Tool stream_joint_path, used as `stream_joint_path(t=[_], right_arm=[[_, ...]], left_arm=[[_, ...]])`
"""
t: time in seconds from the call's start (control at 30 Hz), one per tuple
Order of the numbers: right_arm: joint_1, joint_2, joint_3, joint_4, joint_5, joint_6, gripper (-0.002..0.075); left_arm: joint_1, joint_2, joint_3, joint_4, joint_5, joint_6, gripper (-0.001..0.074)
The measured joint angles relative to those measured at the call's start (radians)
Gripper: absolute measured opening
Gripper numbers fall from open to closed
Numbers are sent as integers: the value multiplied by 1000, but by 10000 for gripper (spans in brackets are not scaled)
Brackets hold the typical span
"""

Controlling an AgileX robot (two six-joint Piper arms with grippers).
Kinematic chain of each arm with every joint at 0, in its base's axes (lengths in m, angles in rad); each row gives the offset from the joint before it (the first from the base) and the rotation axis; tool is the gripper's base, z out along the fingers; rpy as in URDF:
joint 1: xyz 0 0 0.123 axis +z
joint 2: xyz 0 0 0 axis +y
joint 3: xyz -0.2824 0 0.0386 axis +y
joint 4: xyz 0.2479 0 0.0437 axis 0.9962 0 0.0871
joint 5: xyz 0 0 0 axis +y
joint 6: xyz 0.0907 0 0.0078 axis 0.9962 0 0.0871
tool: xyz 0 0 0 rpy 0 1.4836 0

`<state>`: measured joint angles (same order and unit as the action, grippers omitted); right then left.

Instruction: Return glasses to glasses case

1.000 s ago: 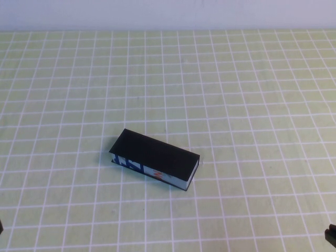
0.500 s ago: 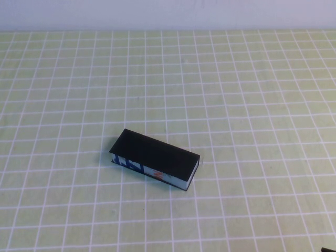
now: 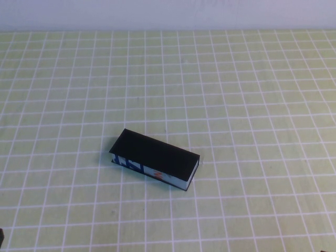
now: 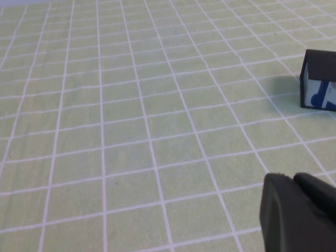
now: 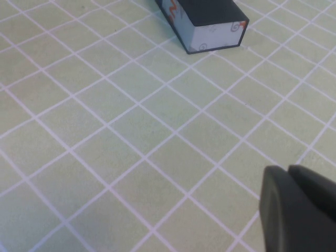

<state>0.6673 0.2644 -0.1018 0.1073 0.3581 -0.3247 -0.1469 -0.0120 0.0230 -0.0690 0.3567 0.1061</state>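
Observation:
The glasses case [image 3: 155, 159] lies closed near the middle of the table, black lid on top, its blue-and-white side with the orange mark facing me. Its end shows in the left wrist view [image 4: 320, 79] and in the right wrist view [image 5: 207, 21]. The glasses are not in view. My left gripper [image 4: 294, 178] is shut and empty, low over the mat, well to the case's left; a dark sliver of it [image 3: 1, 237] shows at the high view's bottom left edge. My right gripper [image 5: 287, 169] is shut and empty, near the table's front, off the case's right end.
A yellow-green mat with a white grid [image 3: 236, 105] covers the whole table. A pale wall [image 3: 168, 13] runs along the far edge.
The dark tip of my right gripper at the bottom right corner has slid almost out of the high view. The left tip left the view and shows again. The case has not moved.

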Motion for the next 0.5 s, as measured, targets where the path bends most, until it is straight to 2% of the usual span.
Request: stream_joint_path(t=[0.5], right_arm=[[0,-7,0,9,1,0,-18]], left_arm=[[0,0,0,0,0,-18,-4]])
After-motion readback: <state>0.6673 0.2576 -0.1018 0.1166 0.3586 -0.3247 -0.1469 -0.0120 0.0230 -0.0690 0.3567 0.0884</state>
